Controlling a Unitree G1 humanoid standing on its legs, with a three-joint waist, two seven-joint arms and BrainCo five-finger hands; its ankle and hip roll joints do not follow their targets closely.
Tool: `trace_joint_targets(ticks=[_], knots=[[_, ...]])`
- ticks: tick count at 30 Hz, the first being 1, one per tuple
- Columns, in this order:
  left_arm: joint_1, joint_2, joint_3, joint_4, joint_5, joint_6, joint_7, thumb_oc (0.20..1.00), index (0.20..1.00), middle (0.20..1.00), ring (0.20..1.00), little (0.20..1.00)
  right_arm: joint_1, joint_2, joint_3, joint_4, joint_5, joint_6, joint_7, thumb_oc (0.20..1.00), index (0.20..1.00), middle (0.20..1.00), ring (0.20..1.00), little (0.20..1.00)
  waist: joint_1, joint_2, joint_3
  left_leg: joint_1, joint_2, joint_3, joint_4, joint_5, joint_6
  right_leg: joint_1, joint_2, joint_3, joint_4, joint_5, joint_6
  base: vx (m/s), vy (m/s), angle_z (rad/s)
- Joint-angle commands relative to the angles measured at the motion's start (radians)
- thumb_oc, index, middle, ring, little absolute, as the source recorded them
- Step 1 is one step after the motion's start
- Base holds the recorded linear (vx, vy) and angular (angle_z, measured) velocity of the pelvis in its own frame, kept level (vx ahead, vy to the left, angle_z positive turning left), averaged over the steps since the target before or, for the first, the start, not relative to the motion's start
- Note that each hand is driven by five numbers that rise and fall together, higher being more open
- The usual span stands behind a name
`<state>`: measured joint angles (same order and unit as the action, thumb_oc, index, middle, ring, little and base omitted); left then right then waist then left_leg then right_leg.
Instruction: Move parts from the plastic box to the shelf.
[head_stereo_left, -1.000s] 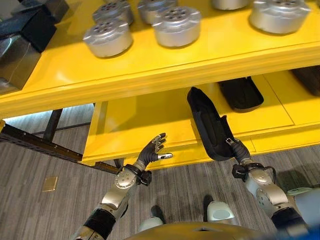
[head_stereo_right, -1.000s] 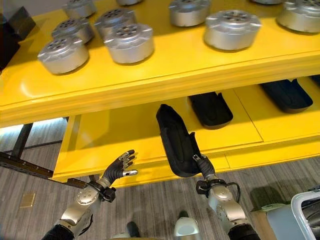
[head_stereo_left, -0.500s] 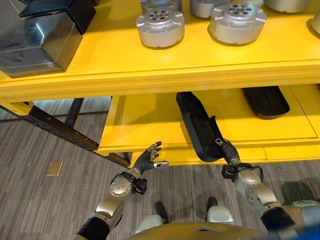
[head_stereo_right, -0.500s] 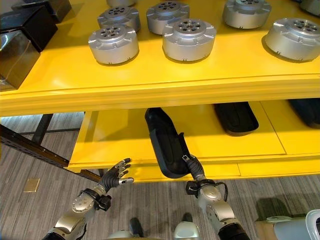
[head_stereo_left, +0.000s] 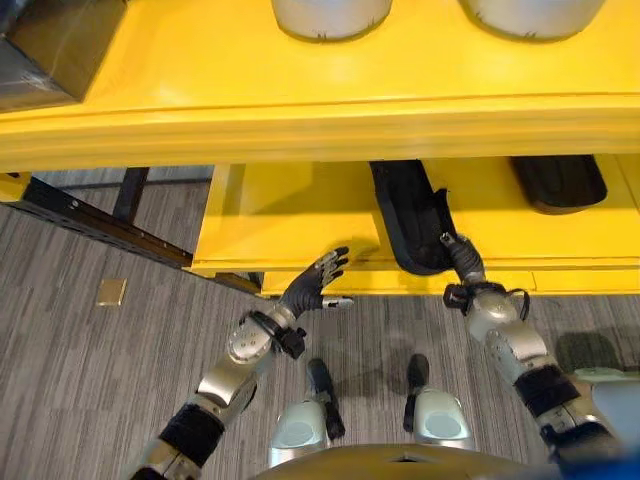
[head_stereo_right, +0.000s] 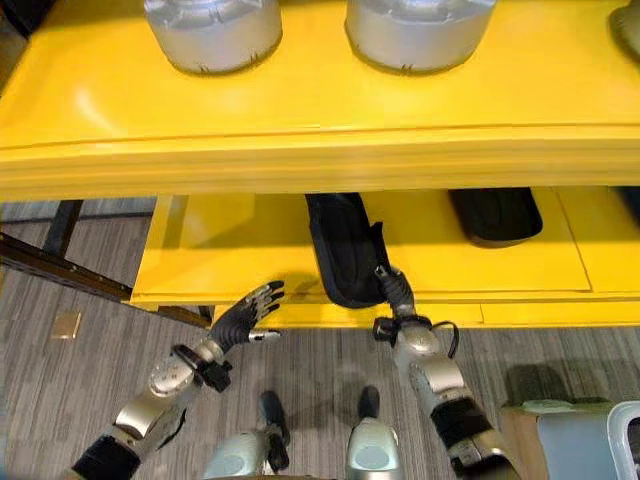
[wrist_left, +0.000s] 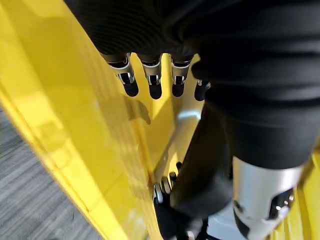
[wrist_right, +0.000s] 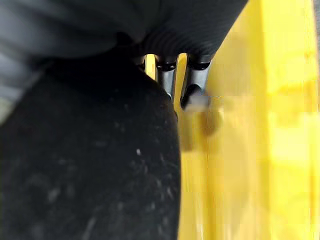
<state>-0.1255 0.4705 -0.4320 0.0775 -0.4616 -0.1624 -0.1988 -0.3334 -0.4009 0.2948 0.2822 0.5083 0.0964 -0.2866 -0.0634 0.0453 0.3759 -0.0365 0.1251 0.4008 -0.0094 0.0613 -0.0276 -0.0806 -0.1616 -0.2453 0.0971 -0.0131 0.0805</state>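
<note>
Black part (head_stereo_left: 408, 222) held just above lower yellow shelf (head_stereo_left: 290, 215), near end at front edge; R hand (head_stereo_left: 458, 262) grips that end; L hand (head_stereo_left: 315, 285) w/ fingers spread, holding nothing, at shelf edge; silver cylinders (head_stereo_right: 212, 28) on upper level.

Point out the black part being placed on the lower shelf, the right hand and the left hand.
black part (head_stereo_right: 340, 240), right eye view, middle of its long body.
right hand (head_stereo_right: 394, 288), right eye view, fingers at the part's near end.
left hand (head_stereo_left: 312, 285), left eye view, palm.

Bright overhead light; glare streaks the yellow shelf (head_stereo_right: 320, 140) at 12 o'clock; lower shelf shadowed; right wrist view blurred.
</note>
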Motion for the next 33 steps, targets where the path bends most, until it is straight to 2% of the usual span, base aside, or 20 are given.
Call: trace_joint_targets(ticks=[1, 2, 5, 11, 15, 19, 26, 29, 33], knots=[[-0.064, -0.010, -0.027, -0.088, -0.169, -0.002, -0.042, 1.000, 1.000, 1.000, 1.000, 1.000, -0.210, -0.046, -0.061, 0.059, -0.040, -0.008, -0.045, 0.200, 0.200, 0.200, 0.200, 0.200, 0.032, 0.002, 0.017, -0.018, 0.050, -0.017, 0.123, -0.067, -0.034, -0.030, -0.008, -0.081, 0.153, -0.090, -0.020, -0.12, 0.011, -0.08], [-0.083, -0.017, -0.030, -0.093, -0.207, 0.019, -0.054, 1.000, 1.000, 1.000, 1.000, 1.000, -0.247, -0.058, -0.069, 0.092, -0.043, 0.003, -0.040, 0.200, 0.200, 0.200, 0.200, 0.200, 0.037, 0.003, 0.028, -0.032, 0.053, -0.020, 0.140, -0.073, -0.033, -0.039, -0.008, -0.082, 0.170, -0.099, -0.023, -0.09, 0.006, -0.10], [-0.120, -0.026, -0.043, -0.105, -0.231, 0.024, -0.087, 1.000, 1.000, 1.000, 1.000, 1.000, -0.325, -0.086, -0.075, 0.163, -0.045, 0.020, -0.047, 0.200, 0.200, 0.200, 0.200, 0.200, 0.048, 0.001, 0.056, -0.072, 0.064, -0.024, 0.180, -0.080, -0.033, -0.068, -0.007, -0.084, 0.209, -0.114, -0.033, -0.11, -0.012, -0.01], [-0.165, -0.016, -0.047, -0.171, -0.331, -0.060, -0.153, 1.000, 1.000, 1.000, 1.000, 1.000, -0.440, -0.135, -0.057, 0.282, -0.066, 0.026, -0.073, 0.200, 0.200, 0.200, 0.200, 0.200, 0.070, 0.010, 0.110, -0.150, 0.078, -0.035, 0.255, -0.095, -0.028, -0.148, -0.019, -0.086, 0.308, -0.144, -0.047, -0.11, -0.004, -0.01], [-0.225, -0.012, -0.035, -0.227, -0.383, -0.066, -0.127, 1.000, 1.000, 1.000, 1.000, 1.000, -0.564, -0.166, -0.039, 0.420, -0.081, 0.036, -0.095, 0.200, 0.200, 0.200, 0.200, 0.200, 0.095, 0.015, 0.143, -0.215, 0.085, -0.048, 0.346, -0.128, -0.015, -0.215, -0.048, -0.088, 0.422, -0.179, -0.053, -0.09, -0.025, 0.10], [-0.245, -0.017, -0.032, -0.243, -0.386, -0.061, -0.099, 1.000, 1.000, 1.000, 1.000, 1.000, -0.610, -0.168, -0.027, 0.490, -0.057, 0.042, -0.103, 0.200, 0.200, 0.200, 0.200, 0.200, 0.108, 0.015, 0.144, -0.265, 0.089, -0.057, 0.404, -0.153, -0.007, -0.267, -0.065, -0.087, 0.494, -0.202, -0.057, -0.05, -0.019, 0.12], [-0.242, -0.024, -0.012, -0.279, -0.422, -0.132, -0.054, 1.000, 1.000, 1.000, 1.000, 1.000, -0.623, -0.148, -0.022, 0.529, -0.034, 0.044, -0.117, 0.200, 0.200, 0.200, 0.200, 0.200, 0.123, 0.013, 0.144, -0.311, 0.096, -0.063, 0.460, -0.178, 0.001, -0.317, -0.083, -0.085, 0.561, -0.224, -0.060, -0.01, -0.008, 0.03], [-0.251, -0.038, 0.009, -0.292, -0.472, -0.114, -0.050, 1.000, 1.000, 1.000, 1.000, 1.000, -0.639, -0.125, -0.026, 0.556, -0.030, 0.043, -0.120, 0.200, 0.200, 0.200, 0.200, 0.200, 0.131, 0.009, 0.144, -0.323, 0.099, -0.066, 0.481, -0.188, 0.002, -0.329, -0.091, -0.086, 0.582, -0.230, -0.060, 0.00, -0.026, 0.07], [-0.263, -0.052, 0.024, -0.294, -0.446, -0.100, -0.028, 1.000, 1.000, 1.000, 1.000, 1.000, -0.658, -0.094, -0.028, 0.582, -0.008, 0.054, -0.124, 0.200, 0.200, 0.200, 0.200, 0.200, 0.139, 0.007, 0.144, -0.331, 0.100, -0.069, 0.493, -0.194, 0.002, -0.341, -0.099, -0.086, 0.601, -0.233, -0.057, 0.01, -0.018, 0.07]])
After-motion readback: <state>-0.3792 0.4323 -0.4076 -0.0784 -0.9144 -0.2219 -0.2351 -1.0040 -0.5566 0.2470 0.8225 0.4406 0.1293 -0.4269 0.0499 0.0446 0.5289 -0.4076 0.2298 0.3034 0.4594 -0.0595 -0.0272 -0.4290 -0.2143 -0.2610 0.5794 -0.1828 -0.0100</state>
